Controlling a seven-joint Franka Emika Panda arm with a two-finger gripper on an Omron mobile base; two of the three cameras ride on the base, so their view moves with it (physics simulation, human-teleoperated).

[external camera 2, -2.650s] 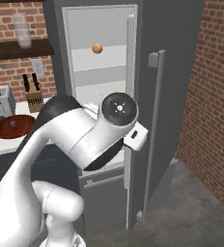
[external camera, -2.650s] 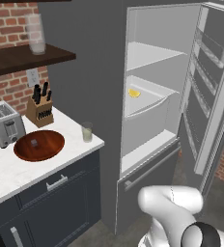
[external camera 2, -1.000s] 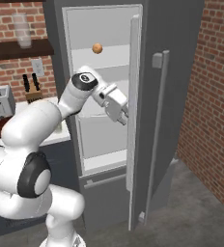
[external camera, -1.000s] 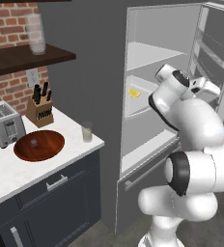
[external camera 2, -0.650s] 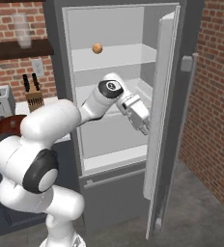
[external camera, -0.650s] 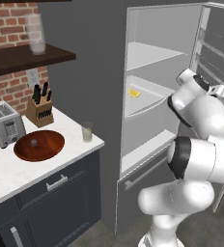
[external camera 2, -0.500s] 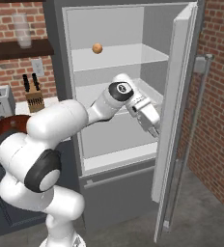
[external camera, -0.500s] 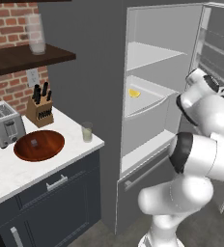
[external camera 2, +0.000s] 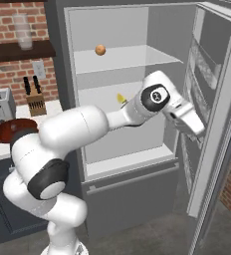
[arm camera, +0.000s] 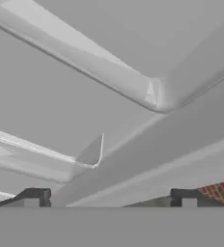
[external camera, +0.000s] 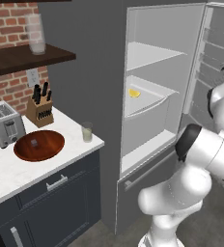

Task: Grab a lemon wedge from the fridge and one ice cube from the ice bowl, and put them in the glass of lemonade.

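The fridge (external camera: pixel 109 72) stands with its right door (external camera 2: pixel 214 99) swung wide. A pale yellow lemon wedge (external camera: pixel 133 93) lies on the middle clear shelf, and the right base view shows the lemon wedge (external camera 2: pixel 121 98) just behind my forearm. My gripper (external camera 2: pixel 199 134) is at the inner face of the open door, right of the wedge and a little lower. In the hand view my gripper (arm camera: pixel 110 198) is open and holds nothing, facing white door shelves. The glass of lemonade (external camera: pixel 87 131) stands at the counter's right corner. The wooden ice bowl (external camera: pixel 39 145) sits left of it.
A round orange fruit (external camera 2: pixel 100 49) lies on the top fridge shelf. A toaster (external camera: pixel 5 124) and a knife block (external camera: pixel 40 106) stand at the back of the counter. Frosted glasses (external camera: pixel 36 34) sit on a wall shelf. My arm (external camera 2: pixel 87 124) crosses the fridge opening.
The fridge's right door has swung from half closed to wide open, and my hand has travelled right with it. The jaws have stayed open.
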